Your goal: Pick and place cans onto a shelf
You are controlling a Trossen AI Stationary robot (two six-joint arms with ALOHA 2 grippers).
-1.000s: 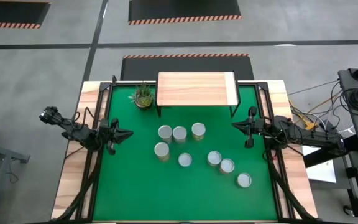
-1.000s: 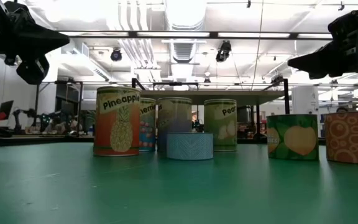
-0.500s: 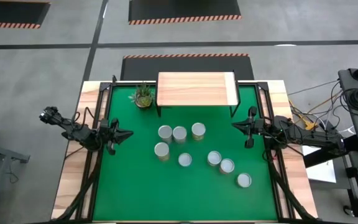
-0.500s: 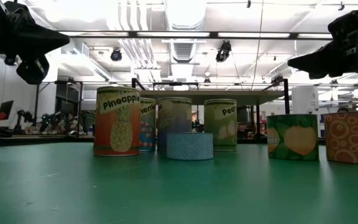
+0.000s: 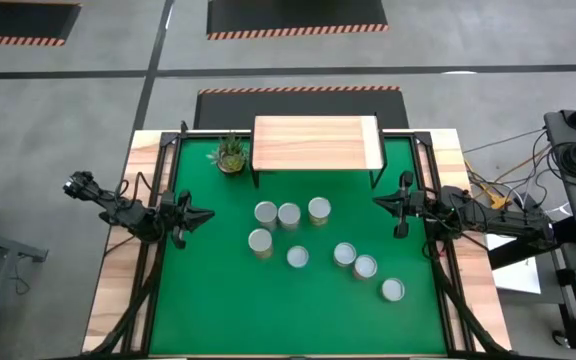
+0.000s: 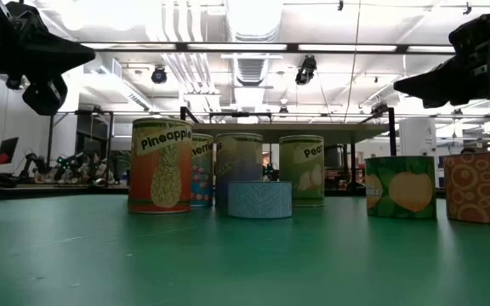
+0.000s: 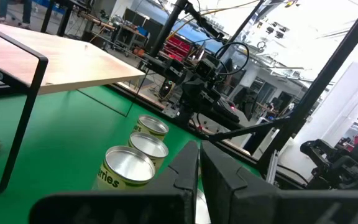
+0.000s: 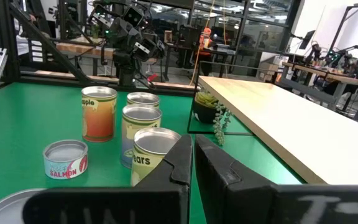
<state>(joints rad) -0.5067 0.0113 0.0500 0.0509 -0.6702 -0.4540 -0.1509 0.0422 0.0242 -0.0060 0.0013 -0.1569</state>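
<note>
Several cans (image 5: 297, 257) stand upright on their bases in the middle of the green mat (image 5: 218, 300); some are tall with labels (image 6: 159, 166), some are short (image 6: 259, 200). The pale wood shelf (image 5: 316, 143) stands on thin black legs at the mat's far edge, and its top is bare. My left gripper (image 5: 208, 214) hovers shut and empty over the mat's left side, pointing at the cans. My right gripper (image 5: 376, 203) hovers shut and empty over the right side, facing it. Both are above can height in the low view.
A small potted plant (image 5: 230, 155) stands on the mat by the shelf's left legs. Black frame rails (image 5: 158, 250) run along the mat's left and right sides. Bare mat lies in front of the cans toward the near edge.
</note>
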